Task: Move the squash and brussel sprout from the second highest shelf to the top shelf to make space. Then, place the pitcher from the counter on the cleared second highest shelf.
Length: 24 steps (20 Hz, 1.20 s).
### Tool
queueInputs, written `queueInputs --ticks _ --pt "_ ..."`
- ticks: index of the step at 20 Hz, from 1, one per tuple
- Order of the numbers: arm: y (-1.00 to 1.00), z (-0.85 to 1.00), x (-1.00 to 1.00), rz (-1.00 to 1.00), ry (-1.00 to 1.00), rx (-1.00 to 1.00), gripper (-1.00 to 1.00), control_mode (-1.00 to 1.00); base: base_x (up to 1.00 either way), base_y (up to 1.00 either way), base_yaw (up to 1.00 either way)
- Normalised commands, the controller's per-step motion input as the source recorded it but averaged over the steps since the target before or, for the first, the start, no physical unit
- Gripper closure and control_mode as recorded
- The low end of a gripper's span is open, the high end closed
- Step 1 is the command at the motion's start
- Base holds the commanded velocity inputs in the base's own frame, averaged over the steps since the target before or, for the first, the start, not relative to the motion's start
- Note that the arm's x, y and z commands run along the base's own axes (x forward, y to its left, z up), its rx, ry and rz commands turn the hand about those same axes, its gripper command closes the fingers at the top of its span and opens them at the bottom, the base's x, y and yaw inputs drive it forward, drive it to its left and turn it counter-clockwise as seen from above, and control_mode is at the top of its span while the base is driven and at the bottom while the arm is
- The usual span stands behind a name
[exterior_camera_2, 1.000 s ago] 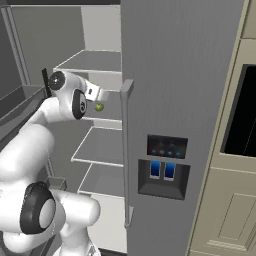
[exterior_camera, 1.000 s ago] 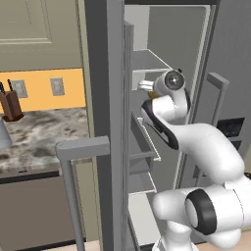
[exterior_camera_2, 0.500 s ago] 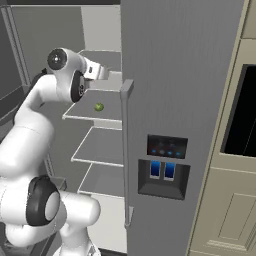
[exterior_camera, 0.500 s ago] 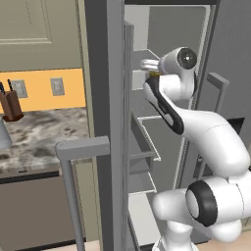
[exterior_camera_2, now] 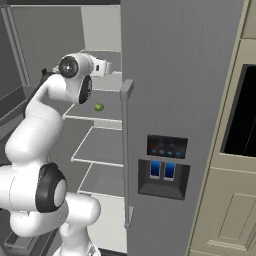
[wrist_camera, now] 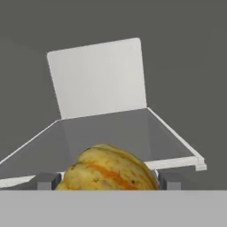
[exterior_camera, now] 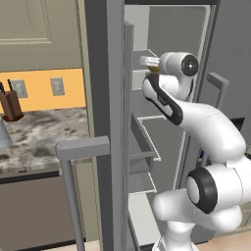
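None of three moves finished. Jaws grip squash [wrist_camera: 107,169] at top shelf [wrist_camera: 111,133] level, unreleased; brussel sprout [exterior_camera_2: 99,106] on second highest shelf [exterior_camera_2: 80,113]; pitcher pending.

squash [wrist_camera: 108,170] looks waxy and ribbed, shelves like the top shelf [wrist_camera: 124,133] are smooth matte plastic, counter [exterior_camera: 34,137] polished speckled stone

Flat, even rendered light fills all three views, with no glare and no hard cast shadows. The fridge interior stays dim grey; its back panel [wrist_camera: 97,80] beyond the pincer [wrist_camera: 108,181] reads brightest. Edges look soft and slightly blurred, with no lens distortion.
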Motion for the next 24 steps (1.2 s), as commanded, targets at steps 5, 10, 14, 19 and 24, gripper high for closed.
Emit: queueInputs --ticks 5,10,14,19,24 --pt "-0.03 0.06 0.62 0.00 0.19 0.00 1.00 -1.00 0.00 0.00 0.00" --pt "0.06 0.00 0.61 0.00 0.22 -0.03 1.00 -1.00 0.00 0.00 0.00" --pt "0.02 -0.12 0.60 0.00 0.11 -0.04 1.00 -1.00 0.00 0.00 0.00" --pt "0.06 -0.28 0.69 0.00 0.00 -0.04 1.00 -1.00 0.00 0.00 0.00" --pt "0.21 -0.40 0.74 0.00 -0.08 -0.05 -1.00 -1.00 0.00 0.00 0.00"
